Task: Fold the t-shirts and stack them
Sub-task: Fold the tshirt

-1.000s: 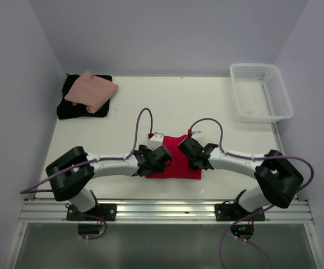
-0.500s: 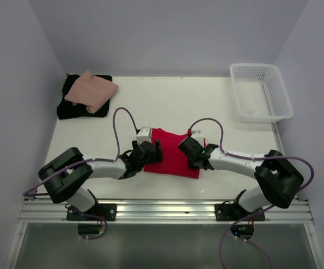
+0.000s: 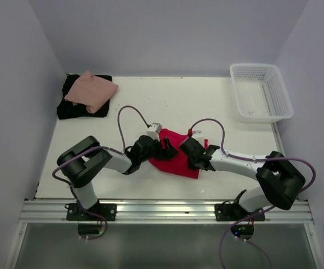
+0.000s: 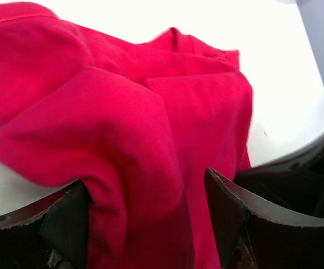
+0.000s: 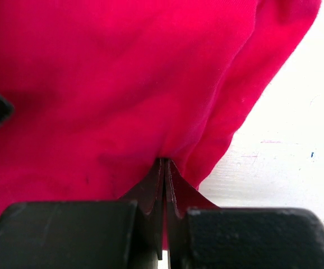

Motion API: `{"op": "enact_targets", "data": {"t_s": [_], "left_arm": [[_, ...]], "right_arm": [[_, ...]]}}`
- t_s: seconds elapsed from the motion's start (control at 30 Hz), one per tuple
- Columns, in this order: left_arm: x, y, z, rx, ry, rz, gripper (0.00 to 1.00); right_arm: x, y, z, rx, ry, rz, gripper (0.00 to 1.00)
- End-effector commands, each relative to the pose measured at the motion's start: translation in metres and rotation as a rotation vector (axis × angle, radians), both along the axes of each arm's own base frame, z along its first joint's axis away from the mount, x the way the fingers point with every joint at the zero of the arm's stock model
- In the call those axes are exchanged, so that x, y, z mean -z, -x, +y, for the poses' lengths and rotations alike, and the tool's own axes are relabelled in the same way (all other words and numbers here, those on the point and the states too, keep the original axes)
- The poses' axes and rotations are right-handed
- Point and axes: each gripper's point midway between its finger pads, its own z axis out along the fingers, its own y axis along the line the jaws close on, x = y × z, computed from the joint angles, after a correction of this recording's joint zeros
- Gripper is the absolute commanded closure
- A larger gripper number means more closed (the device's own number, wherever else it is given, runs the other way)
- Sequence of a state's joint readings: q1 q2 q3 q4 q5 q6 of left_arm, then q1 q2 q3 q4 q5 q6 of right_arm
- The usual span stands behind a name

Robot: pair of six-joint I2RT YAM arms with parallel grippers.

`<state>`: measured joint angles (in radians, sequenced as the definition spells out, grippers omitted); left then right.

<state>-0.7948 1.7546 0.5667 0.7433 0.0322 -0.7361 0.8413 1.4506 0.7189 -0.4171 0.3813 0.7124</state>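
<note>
**Red t-shirt lies between the two grippers, near the front middle of the table**

We see the red t-shirt (image 3: 176, 161) lying crumpled on the white table (image 3: 167, 101), in the middle and close to the arm bases. Both arms reach in to it from the two sides.

The left gripper (image 3: 166, 147) is at the left edge of the shirt. In its wrist view the jaws stand wide apart, and a thick fold of red cloth fills the gap between them. We cannot tell if they press on it.

The right gripper (image 3: 189, 150) is at the right side of the shirt. Its jaws are clenched together, with a thin pinch of the red cloth caught between them.

Well apart, at the far left corner, the pink t-shirt (image 3: 92, 91) lies folded on top of the black t-shirt (image 3: 71, 107). A white basket (image 3: 254, 66) stands at the far right corner.
</note>
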Motion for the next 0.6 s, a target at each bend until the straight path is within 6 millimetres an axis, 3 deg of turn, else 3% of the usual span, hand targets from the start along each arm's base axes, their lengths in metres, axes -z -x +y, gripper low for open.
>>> {"op": "enact_targets", "data": {"t_s": [0.0, 0.13, 0.23, 0.27, 0.37, 0.57], "left_arm": [[0.06, 0.068, 0.009, 0.223, -0.1, 0.239, 0.24], [0.063, 0.074, 0.001, 0.288, -0.057, 0.253, 0.33], [0.065, 0.079, -0.005, 0.334, -0.03, 0.269, 0.54], [0.064, 0.08, -0.007, 0.341, -0.022, 0.268, 0.65], [0.064, 0.08, -0.008, 0.352, -0.008, 0.268, 0.83], [0.051, 0.08, -0.009, 0.362, 0.05, 0.246, 1.0]], "right_arm": [[0.023, 0.023, -0.003, 0.0, -0.008, 0.103, 1.0], [0.025, 0.023, -0.002, -0.002, -0.01, 0.107, 1.0], [0.025, 0.023, -0.003, -0.002, -0.009, 0.108, 1.0], [0.025, 0.023, -0.003, 0.0, -0.008, 0.107, 1.0], [0.024, 0.024, -0.004, -0.001, -0.007, 0.106, 1.0], [0.023, 0.024, -0.005, 0.0, -0.008, 0.103, 1.0]]}}
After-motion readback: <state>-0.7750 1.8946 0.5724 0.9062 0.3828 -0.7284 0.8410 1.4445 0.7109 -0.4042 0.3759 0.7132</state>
